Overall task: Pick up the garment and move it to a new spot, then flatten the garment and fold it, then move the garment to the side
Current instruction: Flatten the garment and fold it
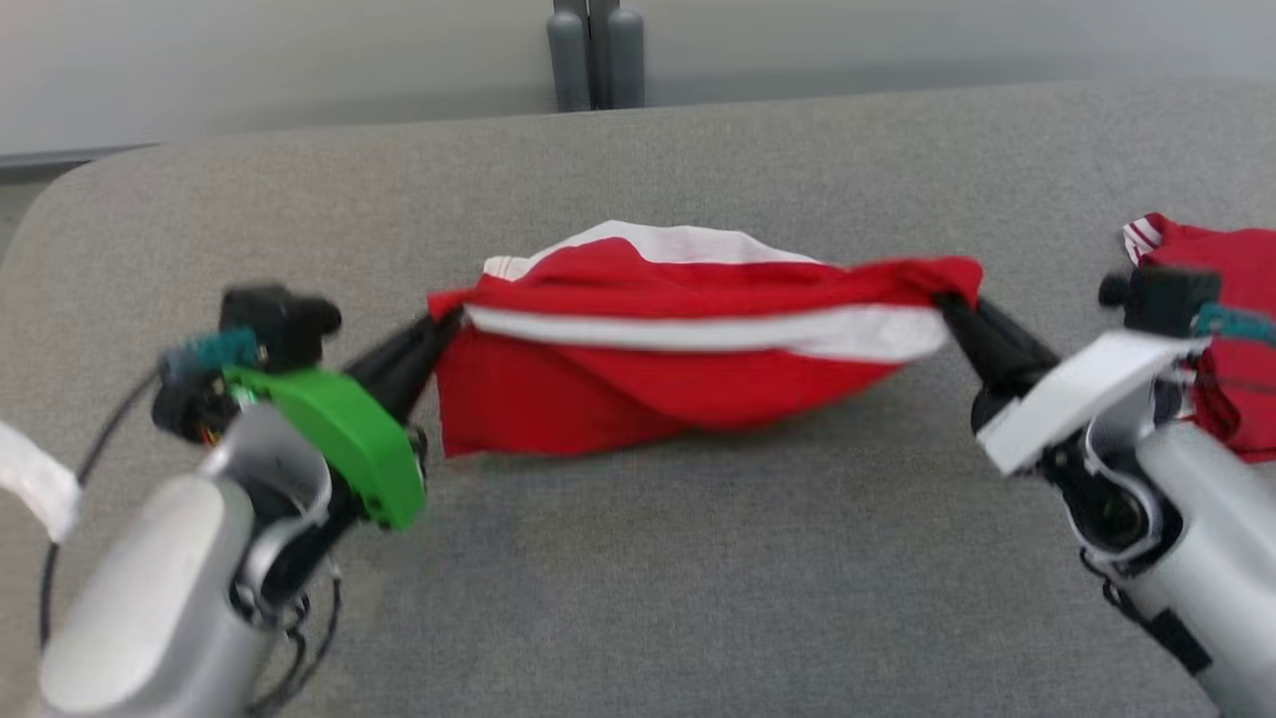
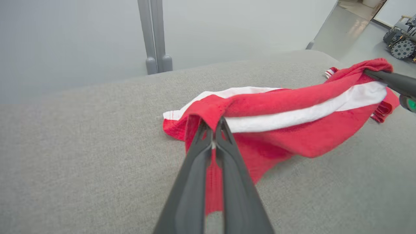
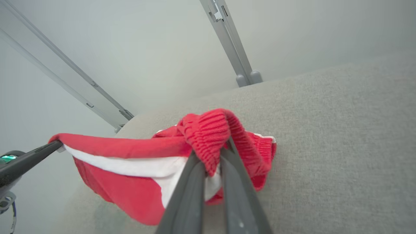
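Stretching the red-and-white garment point(image 1: 678, 389) between both arms over the worktop's point(image 1: 698, 598) middle!
Look, the left gripper point(image 1: 446, 324) and right gripper point(image 1: 947, 297) each pinch their fingers point(image 2: 191, 185) shut on an opposite end, so the top runs taut while the lower cloth brushes the grey fabric, ready for carrying and spreading, I'd say. A second red garment point(image 1: 1236, 299) lies at the right edge; grey posts point(image 1: 595, 50) and a pale wall rise beyond the far edge.

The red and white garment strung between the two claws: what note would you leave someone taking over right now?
Left claw: shut on the left end of the red and white garment.
Right claw: shut on its right end.
The garment sags between them, bunched, over the grey fabric surface.
Done: both ends gripped.
Left: carry it to a new spot, flatten, fold, move aside.
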{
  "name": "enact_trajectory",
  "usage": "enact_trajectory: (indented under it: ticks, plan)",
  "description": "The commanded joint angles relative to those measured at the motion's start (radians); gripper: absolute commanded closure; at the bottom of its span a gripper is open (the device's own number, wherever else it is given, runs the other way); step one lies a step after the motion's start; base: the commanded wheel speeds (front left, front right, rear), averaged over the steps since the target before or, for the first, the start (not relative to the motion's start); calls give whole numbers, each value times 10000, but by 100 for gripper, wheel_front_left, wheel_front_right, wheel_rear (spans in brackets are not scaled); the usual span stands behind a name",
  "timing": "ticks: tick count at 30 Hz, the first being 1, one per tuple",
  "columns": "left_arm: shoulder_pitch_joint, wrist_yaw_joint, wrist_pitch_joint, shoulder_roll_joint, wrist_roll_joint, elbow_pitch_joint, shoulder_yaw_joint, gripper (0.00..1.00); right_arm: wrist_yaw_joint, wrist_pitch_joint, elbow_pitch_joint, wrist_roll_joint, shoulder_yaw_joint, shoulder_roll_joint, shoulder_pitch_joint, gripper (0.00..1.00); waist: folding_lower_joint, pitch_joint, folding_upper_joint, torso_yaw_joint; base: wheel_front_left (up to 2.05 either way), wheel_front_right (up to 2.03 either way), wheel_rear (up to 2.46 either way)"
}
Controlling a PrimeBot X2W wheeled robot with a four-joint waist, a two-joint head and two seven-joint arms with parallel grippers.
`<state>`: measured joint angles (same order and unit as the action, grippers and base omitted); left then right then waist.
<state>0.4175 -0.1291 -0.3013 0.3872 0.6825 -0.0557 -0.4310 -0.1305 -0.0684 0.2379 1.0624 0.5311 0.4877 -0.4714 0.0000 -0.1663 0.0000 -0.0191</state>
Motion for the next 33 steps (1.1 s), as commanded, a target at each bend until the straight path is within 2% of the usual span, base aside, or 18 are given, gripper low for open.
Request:
enact_trajectory:
  ticks: [1,10,13,19,25,30,33]
  plan:
    - [965,-26,-148,253,8,-219,-60,100,-5,175,-110,399,-79,-26,-705,100,0,-950,0,37,0,0,0]
    - [7084,-27,-139,668,531,-2311,-861,100,-7,1458,724,2109,-439,-221,-5829,100,0,-3507,0,148,0,0,0]
    - [9109,-27,240,744,407,-3178,-1075,100,-7,1447,1143,2304,-541,-331,-7551,100,0,-4164,0,156,0,0,0]
    - [11913,-24,1652,478,293,-5010,-1352,100,-5,1020,1944,2650,-733,-472,-10030,100,0,-4511,0,133,0,0,0]
    - [12944,-7,2503,107,975,-6378,-2098,100,-5,1230,2665,2567,3,-363,-10765,100,0,-4439,0,152,0,0,0]
    - [11976,-7,2235,156,1989,-6831,-3024,100,-5,1551,3138,2862,911,-317,-9746,100,0,-4138,0,180,0,0,0]
    - [11210,-7,1717,449,2590,-6758,-3711,100,-7,1727,3210,3018,1610,-234,-8756,100,0,-3811,0,216,0,0,0]
